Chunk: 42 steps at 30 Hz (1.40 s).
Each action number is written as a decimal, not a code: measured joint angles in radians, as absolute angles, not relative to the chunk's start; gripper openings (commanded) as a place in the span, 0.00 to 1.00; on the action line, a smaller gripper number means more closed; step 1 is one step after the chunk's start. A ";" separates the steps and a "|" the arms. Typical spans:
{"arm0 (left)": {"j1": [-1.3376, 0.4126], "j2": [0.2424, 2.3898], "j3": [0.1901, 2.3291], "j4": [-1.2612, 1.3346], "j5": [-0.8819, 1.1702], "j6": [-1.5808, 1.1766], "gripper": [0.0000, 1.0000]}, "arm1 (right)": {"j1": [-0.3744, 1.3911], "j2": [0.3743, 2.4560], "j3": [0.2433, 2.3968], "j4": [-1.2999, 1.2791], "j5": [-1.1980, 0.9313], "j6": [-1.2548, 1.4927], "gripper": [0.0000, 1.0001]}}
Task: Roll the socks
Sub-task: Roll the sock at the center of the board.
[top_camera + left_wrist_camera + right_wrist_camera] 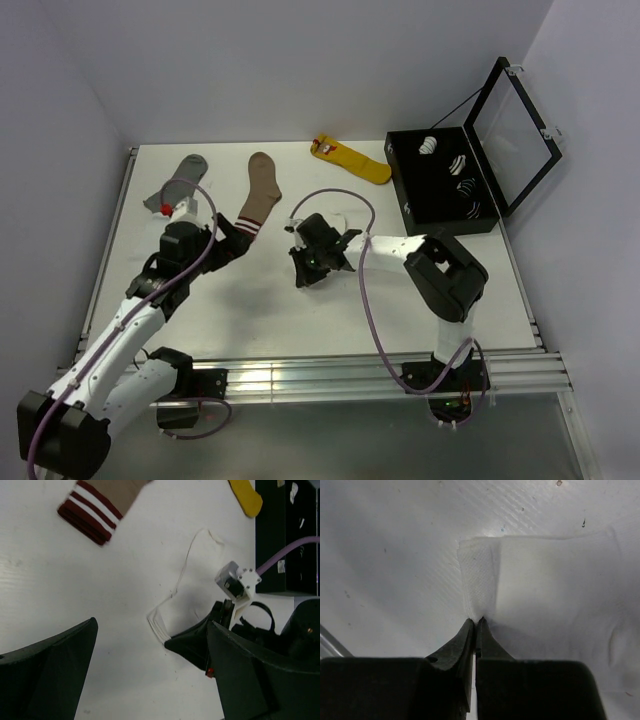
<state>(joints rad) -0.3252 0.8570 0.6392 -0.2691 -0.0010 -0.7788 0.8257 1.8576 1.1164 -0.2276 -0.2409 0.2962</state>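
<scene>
White socks [192, 580] lie flat mid-table, toe toward the far side and cuff toward the arms. The right gripper [476, 622] has its fingers pressed together on the near corner of the cuff, a thin fold of cloth caught between the tips. The left gripper [152, 622] hangs just left of the cuff with its jaws spread wide, holding nothing.

The table [300, 310] has open room in front of the cuff and to the right of the right gripper [303, 270], as far as the near rail. To the left, the left gripper [238, 243] sits close by. The striped cuff of the brown sock [262, 190] lies just beyond it, and the grey sock [180, 178] is further left near the edge. The yellow sock [355, 160] lies at the far edge, well apart. The black box [450, 226] stands open at the right, with rolled pairs inside.

From above, white cloth on white table barely shows and the right arm covers part of it. The cuff shows several stacked edges in the left wrist view, but I cannot tell whether one sock or two lie there, and no stripes can be made out. The right wrist view cuts off the toe end [545, 580].
</scene>
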 measured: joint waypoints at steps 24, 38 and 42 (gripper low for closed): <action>-0.593 1.318 0.565 0.019 -0.053 -1.124 0.81 | 0.609 1.888 0.902 0.145 -0.694 0.516 0.00; -0.624 1.491 0.672 0.045 -0.057 -1.172 0.62 | 0.599 1.902 0.894 0.177 -0.726 0.521 0.00; -0.636 1.521 0.689 0.041 -0.057 -1.176 0.58 | 0.598 1.902 0.894 0.178 -0.727 0.520 0.00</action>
<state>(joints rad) -0.6361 1.5208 0.6891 0.0410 -0.0574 -1.1763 0.5983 1.9018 0.8944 0.1780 -0.7269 0.5201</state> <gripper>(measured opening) 0.602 0.022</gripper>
